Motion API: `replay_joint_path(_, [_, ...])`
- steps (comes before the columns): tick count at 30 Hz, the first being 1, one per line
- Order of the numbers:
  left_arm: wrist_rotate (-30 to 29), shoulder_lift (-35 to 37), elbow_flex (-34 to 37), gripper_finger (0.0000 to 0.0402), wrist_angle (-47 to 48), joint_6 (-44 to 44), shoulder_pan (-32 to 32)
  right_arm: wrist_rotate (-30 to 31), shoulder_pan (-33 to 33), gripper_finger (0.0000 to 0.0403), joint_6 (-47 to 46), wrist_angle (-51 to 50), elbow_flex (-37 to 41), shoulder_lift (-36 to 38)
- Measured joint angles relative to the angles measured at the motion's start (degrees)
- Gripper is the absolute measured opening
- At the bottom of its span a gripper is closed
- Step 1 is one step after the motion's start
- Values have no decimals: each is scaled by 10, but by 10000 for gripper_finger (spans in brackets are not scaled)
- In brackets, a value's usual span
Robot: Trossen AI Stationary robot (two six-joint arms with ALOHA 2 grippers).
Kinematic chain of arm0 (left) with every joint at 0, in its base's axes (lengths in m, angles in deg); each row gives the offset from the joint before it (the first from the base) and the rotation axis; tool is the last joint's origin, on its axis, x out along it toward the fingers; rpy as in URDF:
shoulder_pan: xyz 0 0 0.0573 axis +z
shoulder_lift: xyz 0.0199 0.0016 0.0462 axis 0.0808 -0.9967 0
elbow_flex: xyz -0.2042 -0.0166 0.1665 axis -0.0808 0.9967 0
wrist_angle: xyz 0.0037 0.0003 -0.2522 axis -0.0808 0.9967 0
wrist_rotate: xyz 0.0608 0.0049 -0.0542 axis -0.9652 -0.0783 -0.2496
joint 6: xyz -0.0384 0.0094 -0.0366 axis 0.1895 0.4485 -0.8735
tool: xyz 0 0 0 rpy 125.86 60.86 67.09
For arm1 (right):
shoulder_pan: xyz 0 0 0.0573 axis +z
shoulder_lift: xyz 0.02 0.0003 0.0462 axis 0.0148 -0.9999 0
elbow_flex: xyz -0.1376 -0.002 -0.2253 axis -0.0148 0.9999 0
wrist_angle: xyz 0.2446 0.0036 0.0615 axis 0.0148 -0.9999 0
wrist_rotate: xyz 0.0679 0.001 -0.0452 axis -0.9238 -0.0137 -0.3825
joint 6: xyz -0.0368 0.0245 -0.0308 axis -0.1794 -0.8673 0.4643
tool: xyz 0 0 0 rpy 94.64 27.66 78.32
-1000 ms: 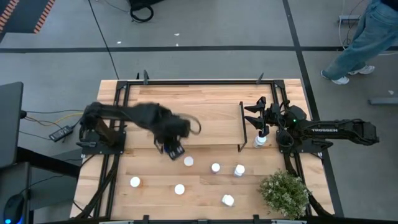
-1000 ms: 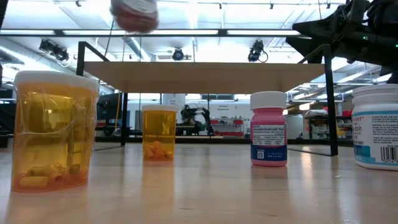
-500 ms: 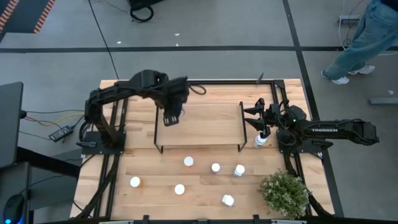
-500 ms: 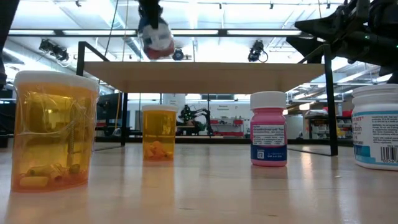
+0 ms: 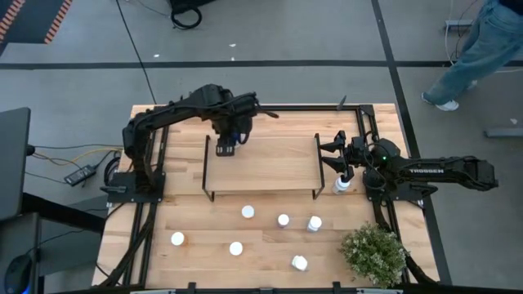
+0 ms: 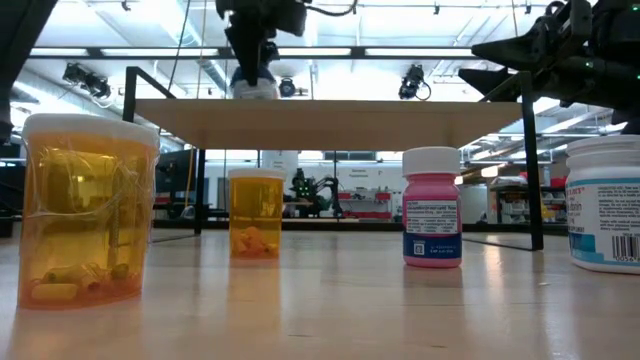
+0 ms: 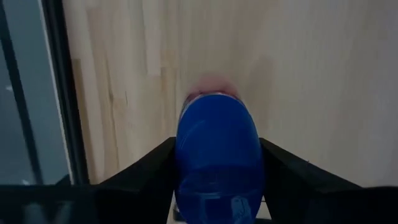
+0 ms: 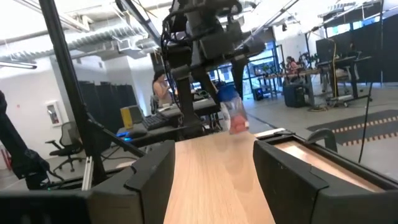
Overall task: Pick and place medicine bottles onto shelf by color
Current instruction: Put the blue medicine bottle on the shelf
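Holding a blue-capped bottle [image 7: 217, 155], left end effector [image 5: 225, 145] has swung from the front surface [image 5: 204, 237] to over the shelf [image 5: 270, 163], near its left end & low; release looks next. Right end effector [image 5: 333, 155] waits w/ fingers apart, empty, by shelf's right end. Six bottles remain on surface in front of shelf.
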Motion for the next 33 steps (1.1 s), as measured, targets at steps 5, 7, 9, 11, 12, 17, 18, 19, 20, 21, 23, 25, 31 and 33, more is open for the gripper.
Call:
replay_joint_path(5, [-15,-7,0,220,1,8,3,-4,0,225,0,-2,0,0])
replay_joint_path(7, [-15,-9,0,221,0,6,4,-4,0,225,0,-3,0,0])
replay_joint_path(9, [-15,-8,0,219,0,5,4,-4,0,225,1,-3,0,0])
replay_joint_path(11, [-15,-8,0,216,0,5,2,-4,0,225,1,-3,0,0])
replay_joint_path(12, [-15,-8,0,216,0,7,1,-4,0,225,1,-4,0,0])
replay_joint_path(17, [-6,-8,0,221,0,7,0,-4,0,225,1,-5,0,0])
replay_joint_path(18, [-5,-8,0,222,0,7,-1,-4,0,225,1,-5,0,0])
replay_joint_path(19, [-4,-8,0,223,0,7,-2,-4,0,225,1,-5,0,0])
replay_joint_path(20, [-4,-8,0,223,0,7,-4,-4,0,225,1,-6,0,0])
replay_joint_path(21, [-4,-8,0,223,0,7,-5,-4,0,225,0,-6,0,0])
replay_joint_path(23, [-3,-8,0,221,0,7,-7,-4,0,225,0,-8,0,0])
replay_joint_path(25, [-2,-8,0,220,0,7,-8,-6,0,225,-1,-8,0,0])
replay_joint_path(31, [-6,-5,0,222,0,9,-7,-19,0,225,-1,-8,0,0])
replay_joint_path(33, [-16,-3,0,222,1,15,-7,-21,0,225,-1,-8,0,0])
